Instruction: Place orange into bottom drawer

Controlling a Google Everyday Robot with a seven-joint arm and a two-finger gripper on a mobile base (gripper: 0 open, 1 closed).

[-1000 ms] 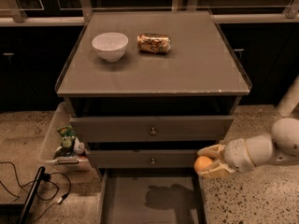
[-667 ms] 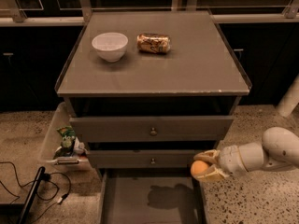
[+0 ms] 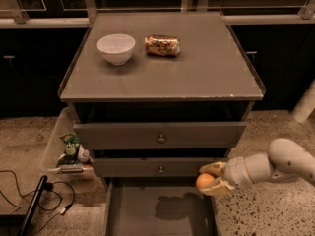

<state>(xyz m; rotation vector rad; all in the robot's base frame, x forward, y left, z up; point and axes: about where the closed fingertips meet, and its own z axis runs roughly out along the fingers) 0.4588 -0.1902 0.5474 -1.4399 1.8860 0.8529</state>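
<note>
The orange (image 3: pixel 204 181) is a small round fruit held between the fingers of my gripper (image 3: pixel 210 179), which is shut on it. The gripper hangs over the right edge of the open bottom drawer (image 3: pixel 133 210), a shallow grey tray pulled out at the foot of the grey cabinet (image 3: pixel 162 77). The orange is above the drawer floor, near its right wall, not resting on it. My white arm (image 3: pixel 275 163) reaches in from the right. The arm's shadow lies on the drawer floor.
A white bowl (image 3: pixel 116 48) and a gold-brown can (image 3: pixel 162 45) sit on the cabinet top. Two upper drawers with brass knobs (image 3: pixel 161 138) are closed. A clear bin with packets (image 3: pixel 69 154) stands left of the cabinet. Cables (image 3: pixel 29 191) lie on the floor at left.
My gripper with the orange has moved a little left and down, towards the open bottom drawer. Nothing else has moved.
</note>
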